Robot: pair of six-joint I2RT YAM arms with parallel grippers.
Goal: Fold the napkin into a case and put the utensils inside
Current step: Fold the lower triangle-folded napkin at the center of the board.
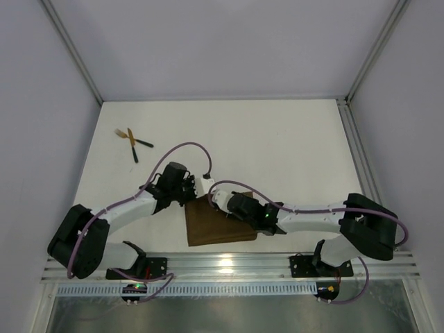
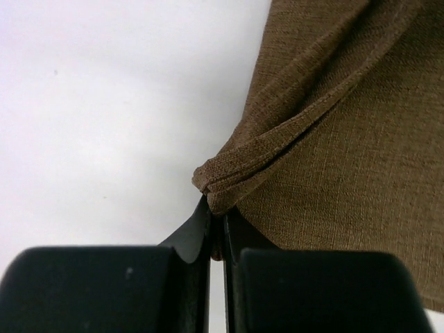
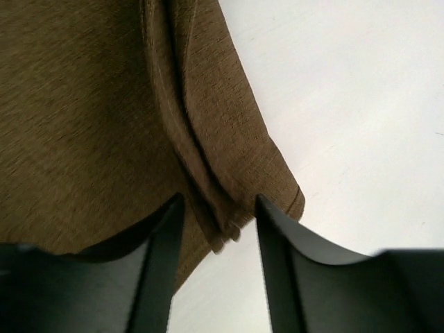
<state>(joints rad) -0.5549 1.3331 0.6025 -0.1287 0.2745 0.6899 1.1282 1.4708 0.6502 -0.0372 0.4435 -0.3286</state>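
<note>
Fabric lies low in the middle of the top view: the dark-brown woven cloth napkin (image 1: 220, 225), folded to a rough flat oblong, rests on the white table (image 1: 277, 139) just above the arms' bases. Both arms reach inward and meet at its upper edge, the left gripper (image 1: 200, 192) at the upper left corner and the right gripper (image 1: 216, 201) just beside it. In the left wrist view the left gripper (image 2: 216, 225) has its 2 black fingers pressed together, pinching a bunched, layered corner of the napkin (image 2: 347, 173), from which a raised fold runs toward the upper right of the frame. In the right wrist view the right gripper (image 3: 218, 222) has its fingers (image 3: 163, 263) spread apart, with a folded corner of the napkin (image 3: 83, 125) lying in the gap; the cloth is not squeezed there. The 2 slim utensils (image 1: 132, 141), with gold-coloured heads and thin black handles, lie crossed over each other on the table in the upper left of the top view, well apart from the napkin and both grippers.
</note>
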